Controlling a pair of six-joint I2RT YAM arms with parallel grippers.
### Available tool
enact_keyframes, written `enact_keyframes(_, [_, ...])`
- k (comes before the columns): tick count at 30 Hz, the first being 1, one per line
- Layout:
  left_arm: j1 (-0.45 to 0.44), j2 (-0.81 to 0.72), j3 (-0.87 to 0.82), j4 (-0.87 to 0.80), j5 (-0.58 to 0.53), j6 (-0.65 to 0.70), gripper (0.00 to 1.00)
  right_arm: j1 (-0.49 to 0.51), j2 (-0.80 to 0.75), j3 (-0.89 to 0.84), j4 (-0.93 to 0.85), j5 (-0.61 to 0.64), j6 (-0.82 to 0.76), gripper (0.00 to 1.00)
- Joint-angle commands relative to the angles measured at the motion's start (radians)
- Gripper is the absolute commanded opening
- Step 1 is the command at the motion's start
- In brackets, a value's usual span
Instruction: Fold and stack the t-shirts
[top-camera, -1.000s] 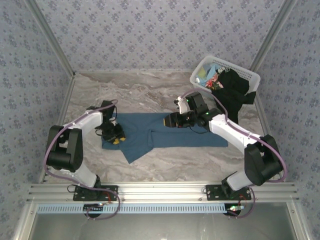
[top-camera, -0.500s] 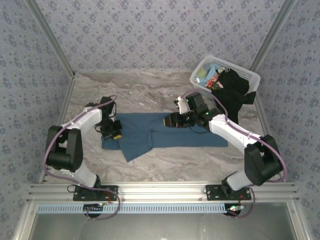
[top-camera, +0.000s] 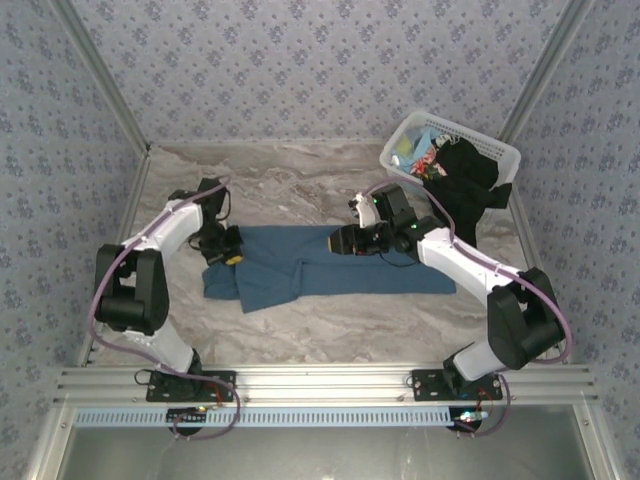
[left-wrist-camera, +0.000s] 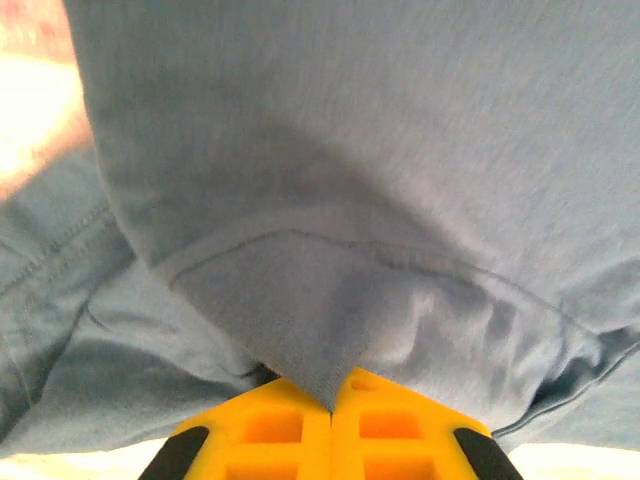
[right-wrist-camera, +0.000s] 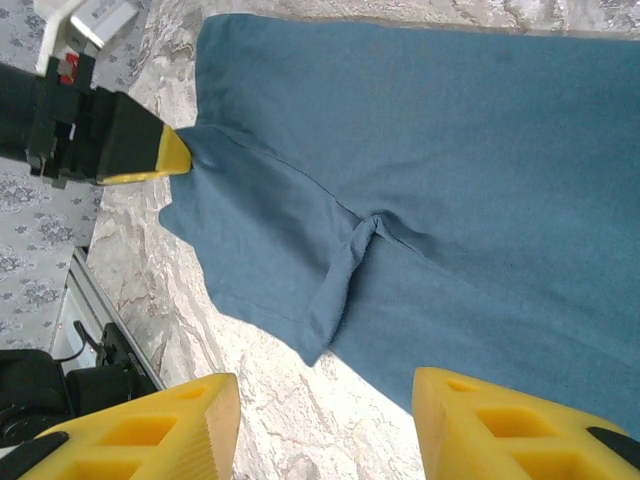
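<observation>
From above, a white basket (top-camera: 392, 155) sits at the far right corner of the marble table (top-camera: 300, 180). A black t-shirt (top-camera: 470, 185) hangs over its near rim, and light blue and multicoloured cloth (top-camera: 418, 152) lies inside. The black t-shirt reaches down to the right end of the blue t-shirt (top-camera: 340, 272), which is spread across the middle of the table with its left end rumpled and doubled over. The left fingers (top-camera: 230, 252) are at that left end. The right fingers (top-camera: 342, 240) are over the far edge near the shirt's middle.

In the left wrist view, the left fingers (left-wrist-camera: 290, 430) are clenched together on a point of blue cloth (left-wrist-camera: 380, 200), and the rest of the shirt hangs in folds beyond them.

In the right wrist view, the right fingers (right-wrist-camera: 150, 425) are spread wide with nothing between them but bare marble. The shirt (right-wrist-camera: 450, 180) lies beyond their tips, a sleeve seam puckered in front of them. The left fingers (right-wrist-camera: 165, 155) meet its far corner.
</observation>
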Motion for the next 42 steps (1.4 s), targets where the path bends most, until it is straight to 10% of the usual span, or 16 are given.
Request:
enact_keyframes(1, [0.014, 0.055, 0.101, -0.088, -0.021, 0.04, 0.0, -0.007, 0.004, 0.011, -0.041, 0.024, -0.007, 0.5])
enact_keyframes(18, [0.044, 0.294, 0.388, -0.187, -0.142, 0.127, 0.0, -0.024, -0.008, -0.004, -0.054, 0.036, -0.008, 0.48])
enact_keyframes(25, [-0.018, 0.188, 0.334, -0.164, -0.344, 0.11, 0.38, -0.024, -0.036, -0.017, -0.073, 0.057, -0.011, 0.48])
enact_keyframes(33, [-0.202, 0.069, 0.081, 0.108, -0.024, -0.003, 0.06, -0.04, -0.056, -0.04, -0.075, 0.073, -0.004, 0.48])
enact_keyframes(42, [-0.294, 0.209, 0.055, 0.157, 0.002, 0.013, 0.0, -0.06, -0.084, -0.042, -0.094, 0.074, -0.014, 0.48])
